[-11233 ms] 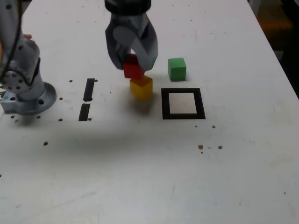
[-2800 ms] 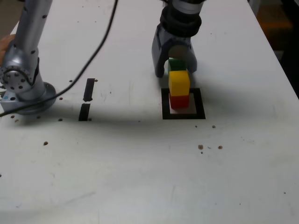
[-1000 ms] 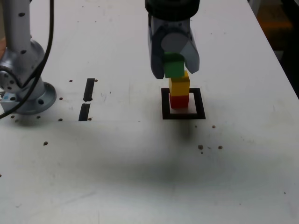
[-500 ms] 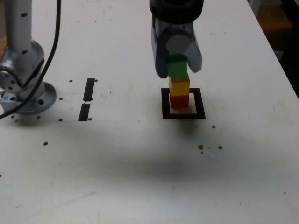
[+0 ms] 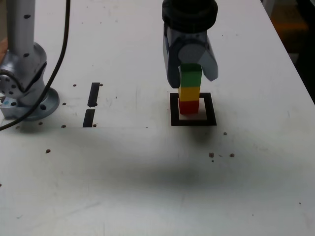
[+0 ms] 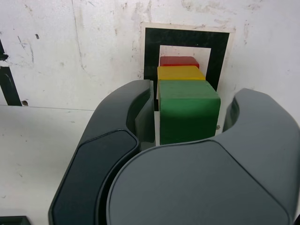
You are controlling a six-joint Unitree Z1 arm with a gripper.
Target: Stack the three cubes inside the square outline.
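Note:
The three cubes stand as one tower inside the square outline (image 5: 210, 111). The red cube (image 5: 188, 106) is at the bottom, the yellow cube (image 5: 189, 92) rests on it, and the green cube (image 5: 191, 74) sits on top. My gripper (image 5: 192, 78) hangs over the tower with a finger on each side of the green cube. In the wrist view a thin gap shows on both sides of the green cube (image 6: 187, 112), so the gripper (image 6: 190, 101) is open. Beneath it the yellow cube (image 6: 180, 72), the red cube (image 6: 178, 61) and the outline (image 6: 150, 51) are visible.
The arm's grey base (image 5: 27, 93) stands at the exterior view's left, with a black cable running up from it. Two short black strips (image 5: 93, 94) lie between the base and the outline. Small dark specks dot the white table (image 5: 147, 187).
The gripper has come down with the green cube and set it on the yellow one. Its jaws have then spread slightly away from the cube's sides.

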